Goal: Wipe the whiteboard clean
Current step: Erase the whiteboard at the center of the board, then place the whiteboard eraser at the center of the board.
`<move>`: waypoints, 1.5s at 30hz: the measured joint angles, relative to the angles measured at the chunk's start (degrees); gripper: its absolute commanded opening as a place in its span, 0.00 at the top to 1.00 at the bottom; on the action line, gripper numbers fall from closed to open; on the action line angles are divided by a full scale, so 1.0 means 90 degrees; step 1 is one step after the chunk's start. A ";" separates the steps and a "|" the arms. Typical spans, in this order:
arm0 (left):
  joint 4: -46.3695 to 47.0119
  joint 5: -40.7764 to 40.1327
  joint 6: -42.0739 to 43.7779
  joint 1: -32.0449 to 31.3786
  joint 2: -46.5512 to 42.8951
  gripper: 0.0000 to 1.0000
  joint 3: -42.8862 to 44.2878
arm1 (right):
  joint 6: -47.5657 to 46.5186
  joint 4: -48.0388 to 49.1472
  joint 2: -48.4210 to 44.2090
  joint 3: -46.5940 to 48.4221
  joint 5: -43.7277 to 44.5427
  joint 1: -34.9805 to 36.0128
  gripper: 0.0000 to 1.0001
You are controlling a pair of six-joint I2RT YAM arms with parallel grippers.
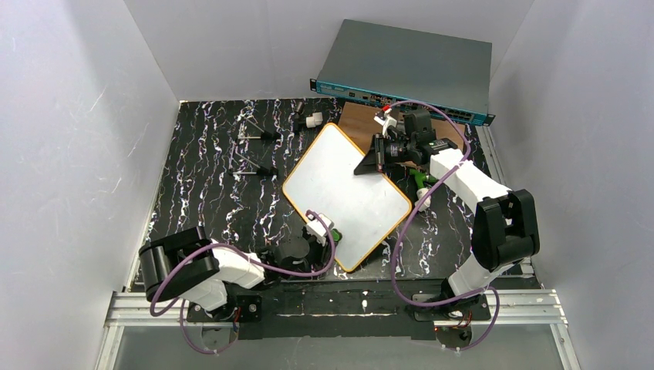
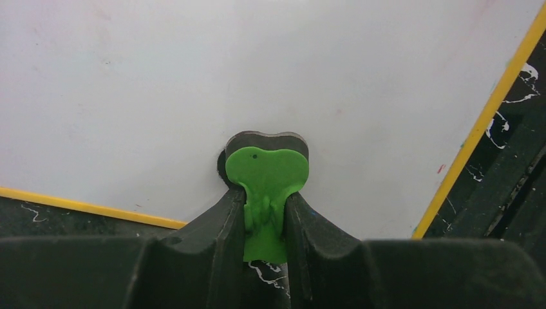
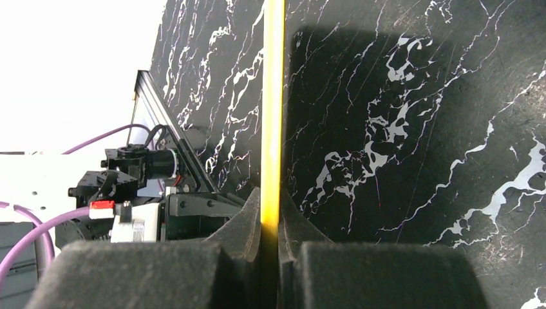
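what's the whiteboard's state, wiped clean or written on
Nearly clean: the whiteboard shows no writing, only faint smudges and a red speck near its frame.

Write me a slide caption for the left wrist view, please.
Left tool grips a small green eraser over the whiteboard, whose white surface looks almost clean within its yellow frame.
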 measured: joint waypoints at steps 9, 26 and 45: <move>0.0828 -0.0265 -0.0109 -0.0223 0.0403 1.00 -0.0153 | -0.0002 -0.0044 0.0000 0.0000 0.0005 -0.0041 0.99; -0.3077 0.0002 -0.0357 0.1870 -0.3184 1.00 -0.0277 | -0.0372 -0.0019 -0.0066 -0.0075 -0.0374 0.0248 0.99; -0.6091 0.2118 -0.2251 0.2579 -0.3769 0.88 0.0639 | -0.3900 -0.3560 -0.1916 0.0408 0.0209 0.0257 0.99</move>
